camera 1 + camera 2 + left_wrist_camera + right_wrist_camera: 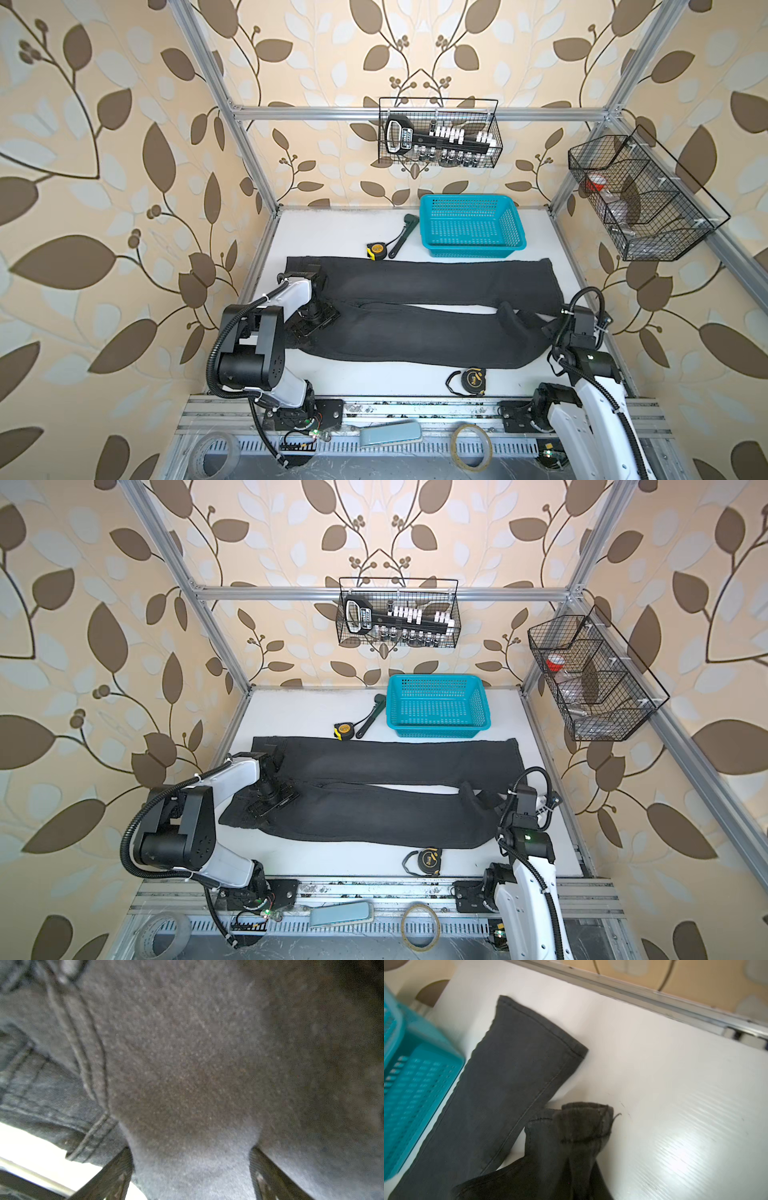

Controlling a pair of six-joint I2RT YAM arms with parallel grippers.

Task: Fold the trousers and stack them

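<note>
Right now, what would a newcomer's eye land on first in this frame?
The long black trousers spread across the white table, waistband on the left, legs parted in a narrow V. Behind them stands a bright turquoise basket. At the right end, the right pincer holds the near leg's cuff bunched up off the table.

Far left corner of bench (324, 232): bare, passable. Far edge, middle to right: basket (473, 249), wrench (401, 239), yellow tape measure (376, 250). Centre: spanned by trousers (436, 278). Near edge: black tape measure (471, 379) right of middle.
</note>
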